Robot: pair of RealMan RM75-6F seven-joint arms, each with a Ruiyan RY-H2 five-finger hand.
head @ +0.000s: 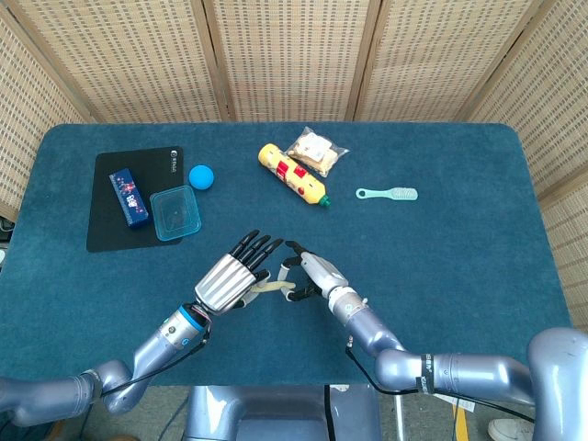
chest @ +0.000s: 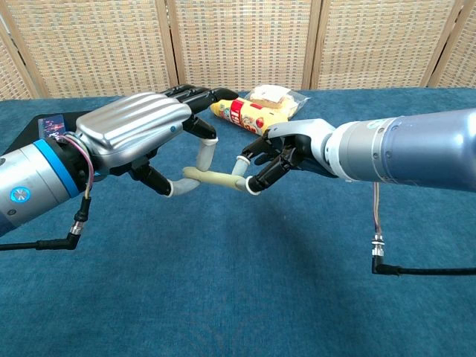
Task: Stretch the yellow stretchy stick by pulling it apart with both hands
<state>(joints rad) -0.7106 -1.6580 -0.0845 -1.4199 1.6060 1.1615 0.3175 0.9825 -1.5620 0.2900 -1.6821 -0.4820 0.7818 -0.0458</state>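
A short pale yellow stretchy stick [chest: 215,179] [head: 270,288] hangs above the blue table, held at both ends. My left hand [chest: 141,134] [head: 230,277] pinches its left end between thumb and a finger, the other fingers stretched forward. My right hand [chest: 286,154] [head: 310,274] pinches the right end with its fingertips. The two hands stand close together, near the table's front centre.
Farther back lie a yellow bottle [head: 292,174], a clear bag of snacks [head: 317,152] and a mint green brush [head: 387,194]. At the back left a black mat [head: 106,207] carries a blue box [head: 130,196] and a clear blue container [head: 175,212], with a blue ball [head: 201,175] beside it.
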